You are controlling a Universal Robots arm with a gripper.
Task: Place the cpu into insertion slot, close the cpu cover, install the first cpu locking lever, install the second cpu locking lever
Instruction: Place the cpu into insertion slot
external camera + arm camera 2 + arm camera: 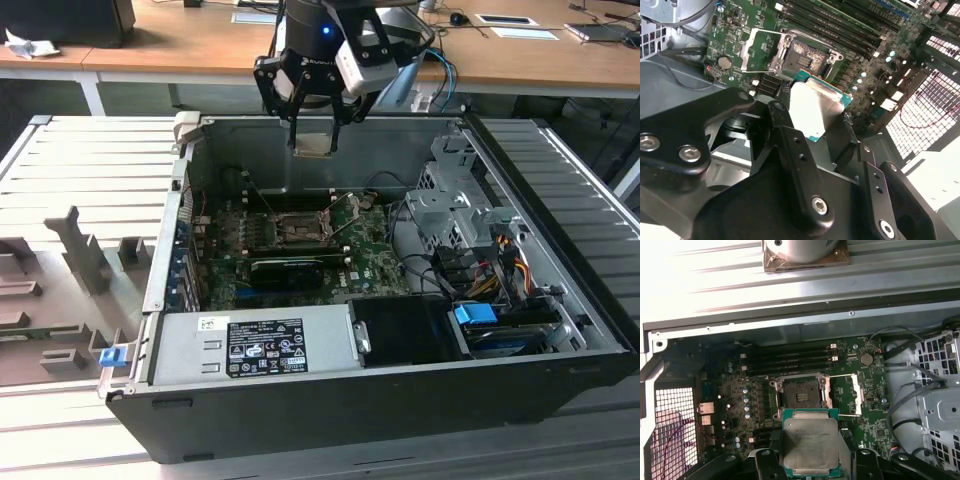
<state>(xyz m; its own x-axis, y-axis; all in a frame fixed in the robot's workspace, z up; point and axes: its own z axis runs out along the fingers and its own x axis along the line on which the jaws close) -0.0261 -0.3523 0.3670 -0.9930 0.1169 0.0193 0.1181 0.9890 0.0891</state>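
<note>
– In the gripper (318,128), what is there?
– The cpu (811,440). The black fingers (790,145) pinch it by two opposite edges, jaws set wide on it.
– Which way does it face?
– Metal top toward both wrist cameras. It is close to square, so I see no clear long axis. In the first wrist view its sides run parallel to the sides of the slot (801,392).
– How high is it?
– The exterior view tells that and the wrist views do not. It hangs up at the rim of the case (330,410), well apart from the board (375,255).
– And the slot itself?
– The wrist views give that. It lies beyond the chip, uncovered, contacts bare, nothing seated in it.
– The cover (858,395)?
– Open, off the slot and just beside it, with green board showing through its cut-out.
– Farther on?
– The memory slots (790,360), past the slot, then the case wall
</note>
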